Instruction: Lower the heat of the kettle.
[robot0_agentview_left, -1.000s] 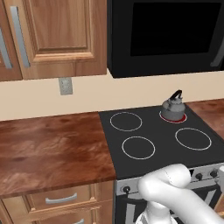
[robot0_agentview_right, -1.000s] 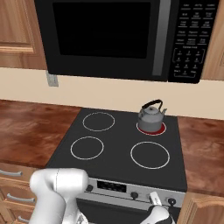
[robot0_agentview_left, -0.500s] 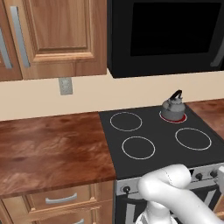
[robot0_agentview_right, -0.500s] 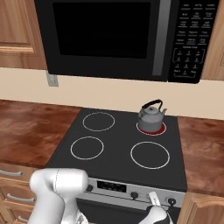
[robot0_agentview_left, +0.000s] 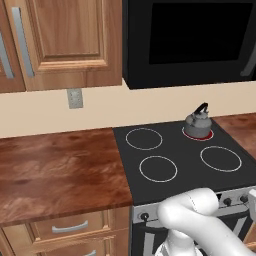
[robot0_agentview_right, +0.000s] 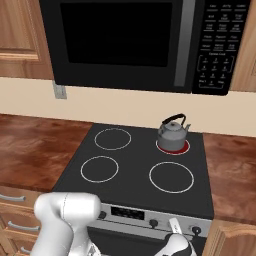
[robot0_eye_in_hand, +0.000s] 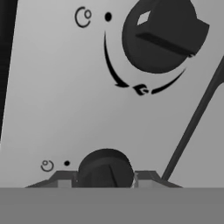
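The small grey kettle (robot0_agentview_left: 198, 121) (robot0_agentview_right: 172, 133) with a black arched handle stands on the back right burner (robot0_agentview_right: 173, 146), whose ring glows red. My gripper (robot0_eye_in_hand: 105, 178) is down at the stove's front control panel (robot0_agentview_right: 130, 214), low in the right base view (robot0_agentview_right: 174, 232). In the hand view a dark round knob (robot0_eye_in_hand: 105, 168) sits right between my two fingertips, and the jaws are shut on it. A second, larger-looking knob (robot0_eye_in_hand: 162, 35) with its curved dial marking lies above it on the grey panel.
Three other burners (robot0_agentview_right: 171, 177) on the black cooktop are unlit. A microwave (robot0_agentview_right: 125, 42) hangs above the stove. Wooden counters (robot0_agentview_left: 60, 165) flank it, with drawers below and cabinets (robot0_agentview_left: 65, 40) above. More knobs (robot0_agentview_right: 196, 230) line the panel.
My jaws have closed from wide open onto the knob. The arm has shifted slightly; the kettle and views have stayed where they were.
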